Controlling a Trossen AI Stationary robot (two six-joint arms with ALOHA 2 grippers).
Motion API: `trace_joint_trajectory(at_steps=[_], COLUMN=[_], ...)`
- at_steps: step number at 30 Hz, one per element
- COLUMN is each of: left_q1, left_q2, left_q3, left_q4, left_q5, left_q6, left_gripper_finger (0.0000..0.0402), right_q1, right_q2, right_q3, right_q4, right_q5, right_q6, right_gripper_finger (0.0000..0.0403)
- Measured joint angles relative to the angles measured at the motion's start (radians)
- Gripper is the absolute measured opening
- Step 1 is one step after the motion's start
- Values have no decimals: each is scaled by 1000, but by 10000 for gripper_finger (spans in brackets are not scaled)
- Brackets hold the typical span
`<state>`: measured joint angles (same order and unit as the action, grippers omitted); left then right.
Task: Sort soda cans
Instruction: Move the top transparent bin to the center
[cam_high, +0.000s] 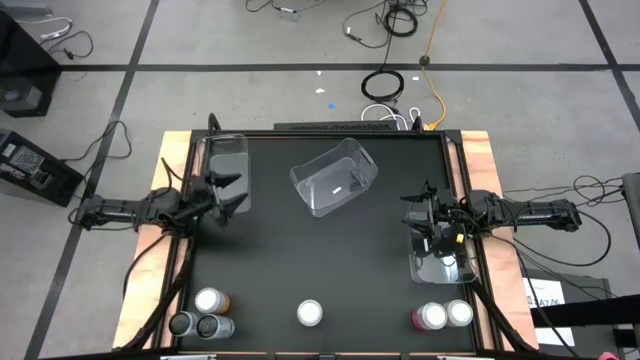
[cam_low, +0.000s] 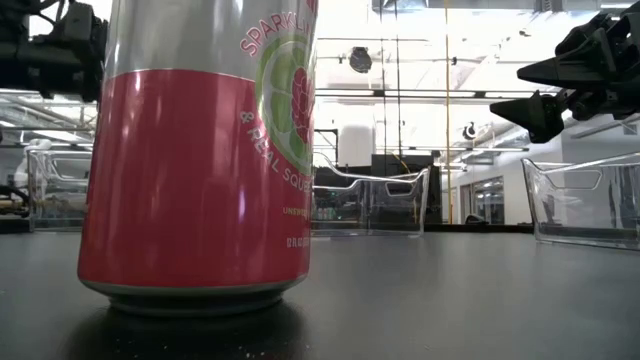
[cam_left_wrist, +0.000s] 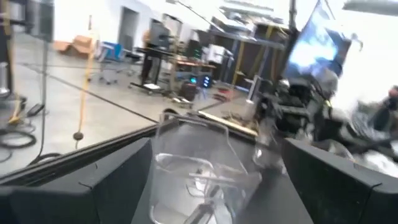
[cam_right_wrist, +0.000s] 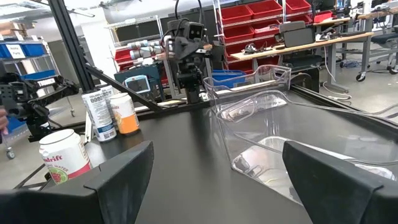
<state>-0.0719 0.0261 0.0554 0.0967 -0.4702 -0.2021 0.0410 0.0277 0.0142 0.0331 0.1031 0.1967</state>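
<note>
cans: six soda cans (cam_high: 311, 313) along the bottom edge of the high view, all upright; three bottom left, one centre, two bottom right
can build: smooth metal cylinders, round pale tops; the one filling the low view has a glossy red-pink label
step: judged start, nothing sorted
bins: clear rigid plastic bins (cam_high: 334, 177), rectangular, none holding a can; one upper centre, one by each claw
left claw (cam_high: 228, 195): spread wide, holding nothing, left-middle
right claw (cam_high: 424, 217): spread wide, holding nothing, right-middle
next: descend on a near can, grip its sides
table (cam_high: 300, 250): matte black
</note>
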Motion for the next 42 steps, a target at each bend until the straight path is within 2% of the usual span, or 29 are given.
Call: trace_joint_trajectory(at_steps=[8,14,22,27,35,42], left_q1=[0,0,0,0,0,37], left_q2=[0,49,293,469,642,802], left_q3=[128,348,690,843,860,860], left_q4=[-15,-227,-607,-798,-747,-581], left_q5=[-3,45,83,86,102,102], left_q6=[-50,-55,-133,-140,-159,-155], left_gripper_finger=[368,368,367,368,367,367], right_q1=[0,0,0,0,0,0], right_q2=[0,0,0,0,0,0], right_q3=[0,0,0,0,0,0], right_q4=[0,0,0,0,0,0], right_q5=[0,0,0,0,0,0], right_q6=[0,0,0,0,0,0], right_gripper_finger=[350,350,350,350,350,350])
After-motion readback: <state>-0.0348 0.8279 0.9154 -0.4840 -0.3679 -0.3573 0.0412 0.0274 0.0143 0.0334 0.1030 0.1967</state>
